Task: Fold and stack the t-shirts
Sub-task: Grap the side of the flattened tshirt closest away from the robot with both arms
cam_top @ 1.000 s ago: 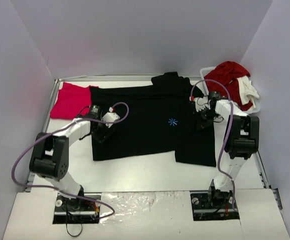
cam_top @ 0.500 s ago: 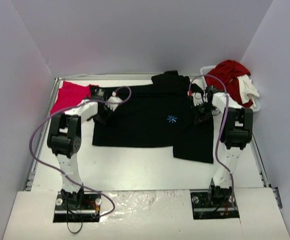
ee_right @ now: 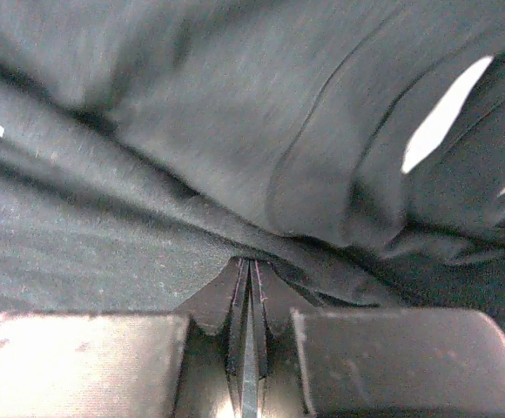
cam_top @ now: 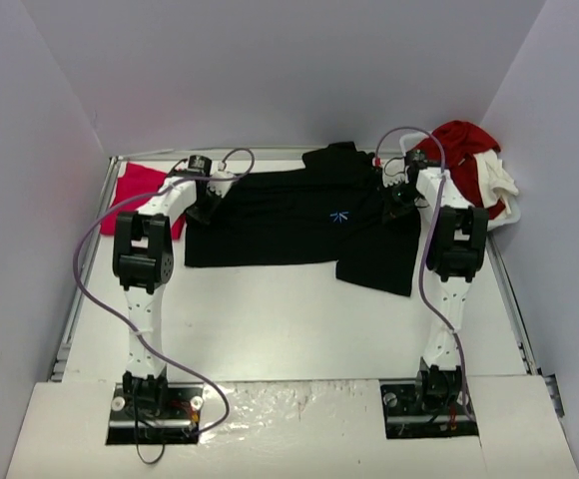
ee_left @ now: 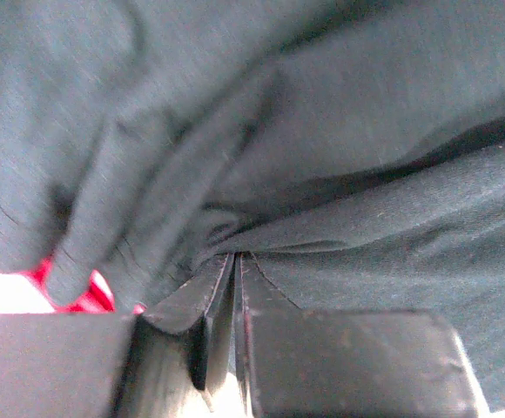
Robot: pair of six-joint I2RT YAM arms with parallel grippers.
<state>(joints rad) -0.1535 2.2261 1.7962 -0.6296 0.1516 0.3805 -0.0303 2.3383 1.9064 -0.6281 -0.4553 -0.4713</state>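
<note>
The black t-shirt (cam_top: 270,235) is held clenched in the left gripper (cam_top: 208,203) and the right gripper (cam_top: 397,197); its long axis is set sideways between the 2, the loose cloth lying nearward.

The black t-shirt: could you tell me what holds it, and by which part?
The left gripper pinches the black t-shirt at its left edge, the right gripper its right edge.
</note>
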